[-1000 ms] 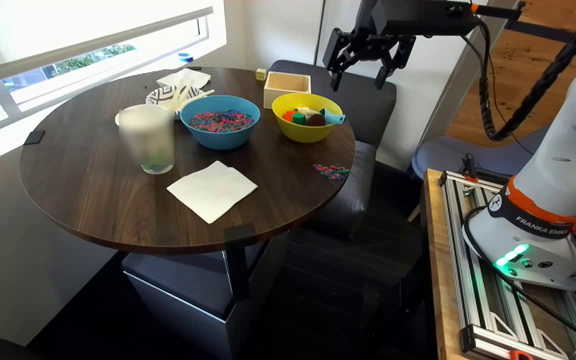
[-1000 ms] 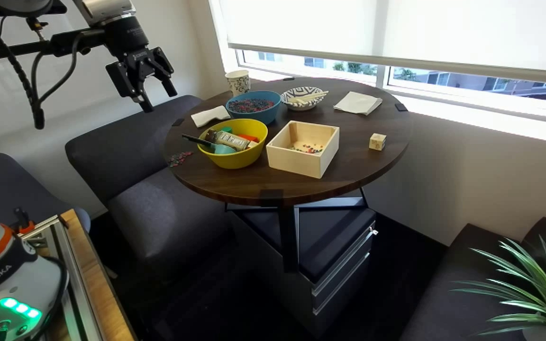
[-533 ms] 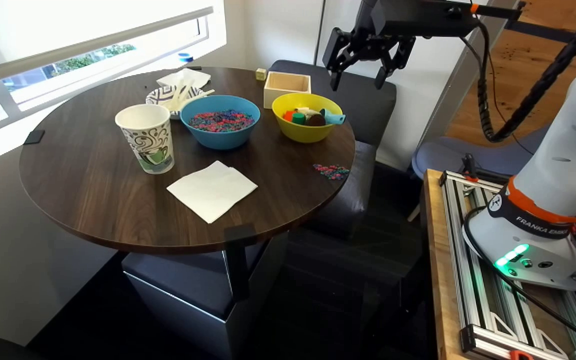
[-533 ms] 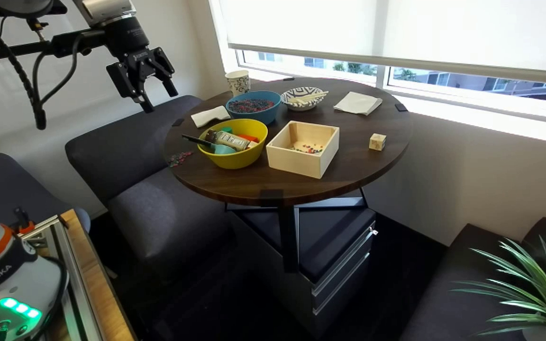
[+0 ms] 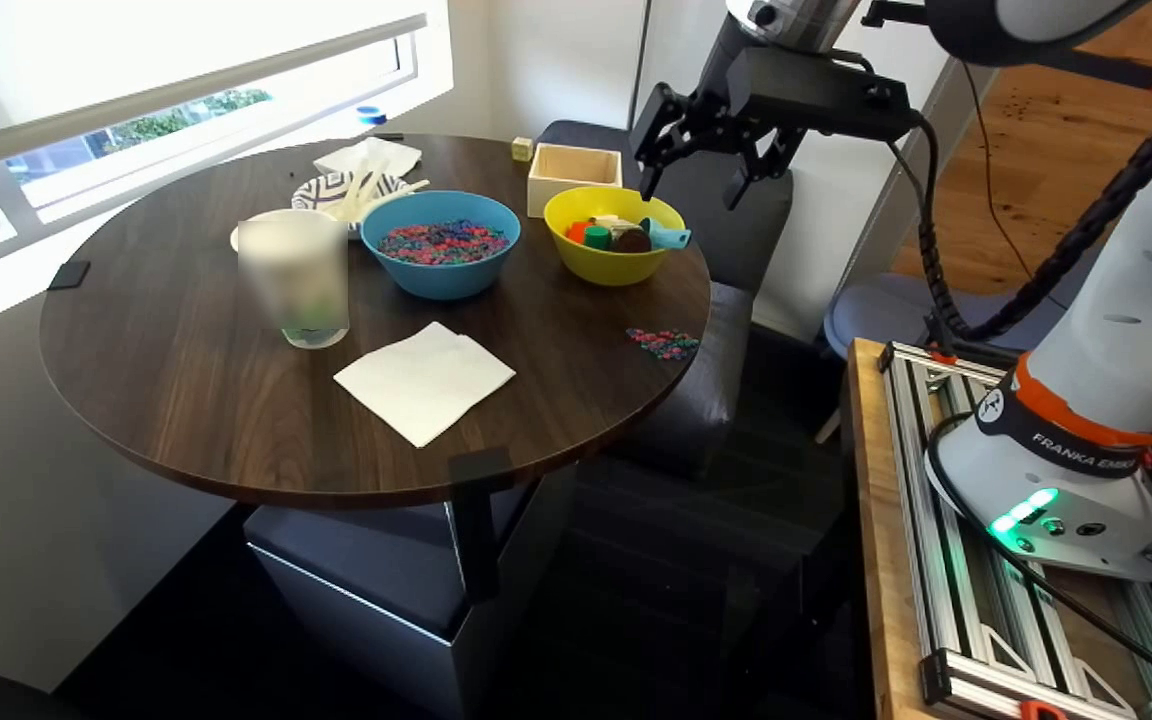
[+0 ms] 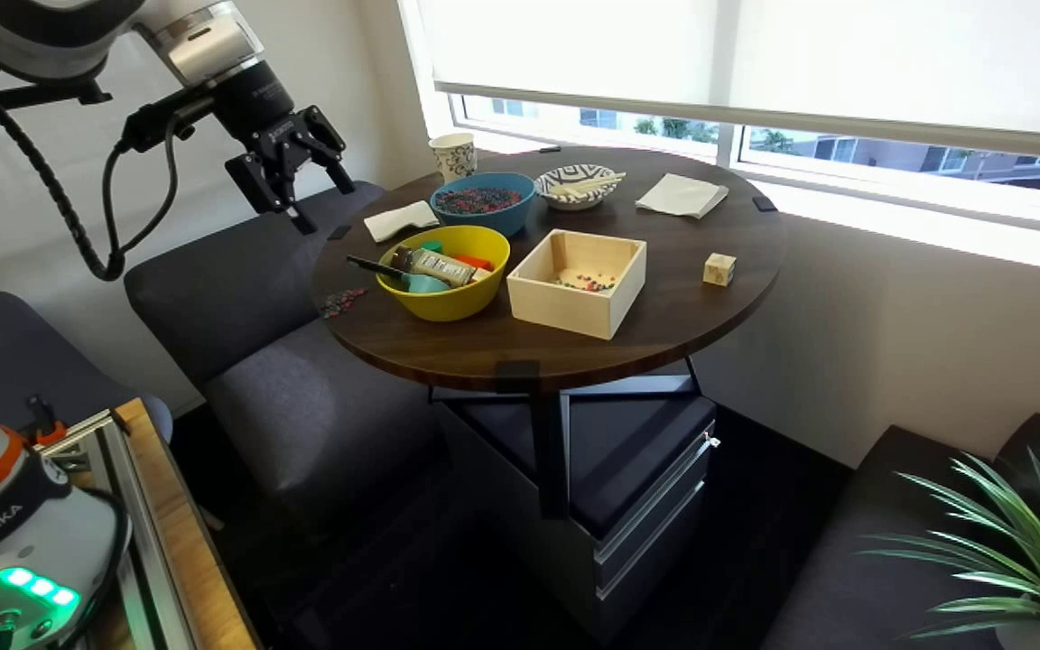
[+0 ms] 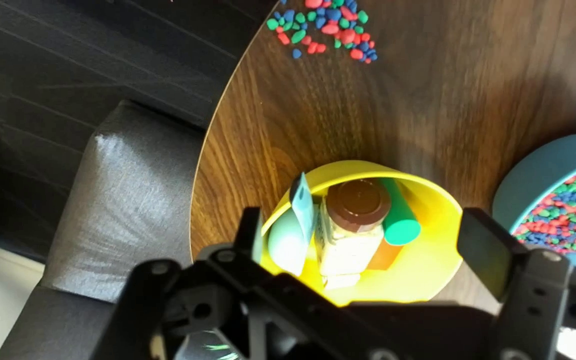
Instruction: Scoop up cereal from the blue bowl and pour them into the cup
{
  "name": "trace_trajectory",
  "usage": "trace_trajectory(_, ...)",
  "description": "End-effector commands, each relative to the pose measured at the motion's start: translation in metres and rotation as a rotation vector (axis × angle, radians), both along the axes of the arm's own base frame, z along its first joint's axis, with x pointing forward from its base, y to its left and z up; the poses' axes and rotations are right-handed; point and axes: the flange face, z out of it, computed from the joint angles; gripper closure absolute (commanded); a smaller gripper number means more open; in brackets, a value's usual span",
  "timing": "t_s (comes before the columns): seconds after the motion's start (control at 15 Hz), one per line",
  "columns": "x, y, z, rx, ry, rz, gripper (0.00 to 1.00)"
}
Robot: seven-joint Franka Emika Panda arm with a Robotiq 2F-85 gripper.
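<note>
The gripper [image 6: 325,205] hangs higher than the yellow bowl [image 6: 448,308] and apart from it, jaws spread wide with nothing between them; the likely step is fetching the scoop [image 6: 427,284] inside that bowl; best to close across the scoop's handle [image 6: 374,268], where it juts past the yellow bowl, missing the jar [image 6: 437,267]; the cereal [image 6: 479,200] lies in the blue bowl [image 6: 520,217] near the yellow bowl, the cup [image 6: 455,158] farther from it.

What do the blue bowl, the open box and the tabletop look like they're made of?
Blue bowl: probably plastic, matte, one smooth even colour. Open box: likely bare wood, pale, flat-sided, showing no gloss. Tabletop: satin wood or wood-look laminate, given its streaky brown grain.
</note>
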Motion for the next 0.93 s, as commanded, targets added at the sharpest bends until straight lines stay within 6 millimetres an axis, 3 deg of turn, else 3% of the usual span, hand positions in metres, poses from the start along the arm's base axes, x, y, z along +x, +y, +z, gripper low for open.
trace_trajectory(0.0,-0.001,-0.004,-0.015,-0.003,0.014,-0.056,0.0)
trace_trajectory(0.53,0.003,-0.017,-0.033,-0.048,0.036,-0.096,0.0)
trace_trajectory(0.87,0.003,-0.018,-0.03,-0.033,0.033,-0.076,0.0)
